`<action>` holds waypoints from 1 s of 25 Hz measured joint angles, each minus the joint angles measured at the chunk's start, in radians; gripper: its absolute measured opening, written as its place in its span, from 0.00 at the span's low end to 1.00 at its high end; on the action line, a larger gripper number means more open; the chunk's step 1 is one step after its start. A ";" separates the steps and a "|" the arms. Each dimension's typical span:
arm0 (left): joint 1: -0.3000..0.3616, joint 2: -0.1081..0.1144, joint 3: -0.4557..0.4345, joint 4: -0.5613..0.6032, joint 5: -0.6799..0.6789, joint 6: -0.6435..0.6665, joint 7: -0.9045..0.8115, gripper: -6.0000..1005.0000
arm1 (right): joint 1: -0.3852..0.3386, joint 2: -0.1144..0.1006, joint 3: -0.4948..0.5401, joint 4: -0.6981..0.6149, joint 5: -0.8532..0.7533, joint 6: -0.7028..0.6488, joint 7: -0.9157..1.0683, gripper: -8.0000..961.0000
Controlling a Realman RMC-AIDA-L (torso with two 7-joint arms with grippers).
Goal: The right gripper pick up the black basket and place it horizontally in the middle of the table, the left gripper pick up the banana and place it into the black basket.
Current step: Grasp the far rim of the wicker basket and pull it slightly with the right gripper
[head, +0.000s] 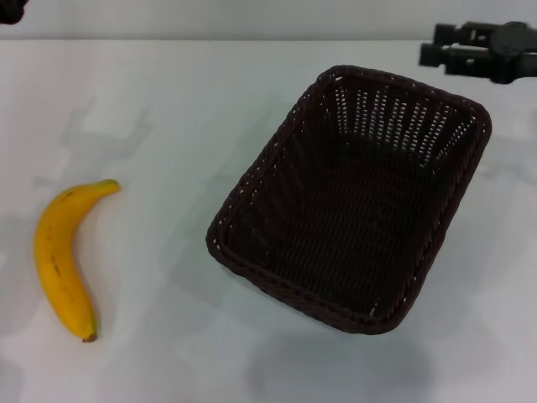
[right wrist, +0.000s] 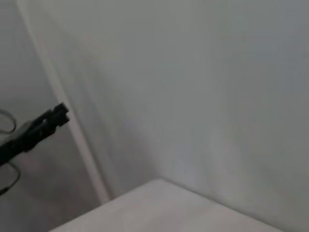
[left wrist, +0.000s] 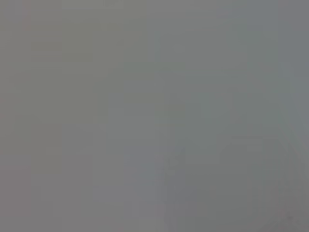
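Observation:
The black basket [head: 352,201] stands upright and empty on the white table [head: 168,101], right of the middle, turned at a slant. The banana [head: 60,256] lies on the table at the left, well apart from the basket, its brown end toward the front. My right gripper [head: 432,49] hovers at the far right, just beyond the basket's far right corner, and holds nothing. Only a dark bit of my left gripper [head: 10,10] shows at the far left corner. It also shows far off as a thin black jaw in the right wrist view [right wrist: 60,115].
The table's far edge meets a pale wall. The left wrist view shows only a blank grey surface. The right wrist view shows the wall and a table corner [right wrist: 159,186].

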 joint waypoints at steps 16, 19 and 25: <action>-0.007 0.000 0.021 -0.005 0.002 -0.002 0.000 0.87 | 0.199 0.154 -0.193 -0.456 0.017 -0.077 0.111 0.66; -0.013 0.000 0.022 -0.008 0.002 -0.001 0.000 0.87 | 0.214 0.155 -0.242 -0.497 0.036 -0.104 0.154 0.64; -0.028 -0.001 0.028 -0.021 0.002 0.000 0.000 0.87 | 0.225 0.187 -0.484 -0.584 0.148 -0.117 0.225 0.61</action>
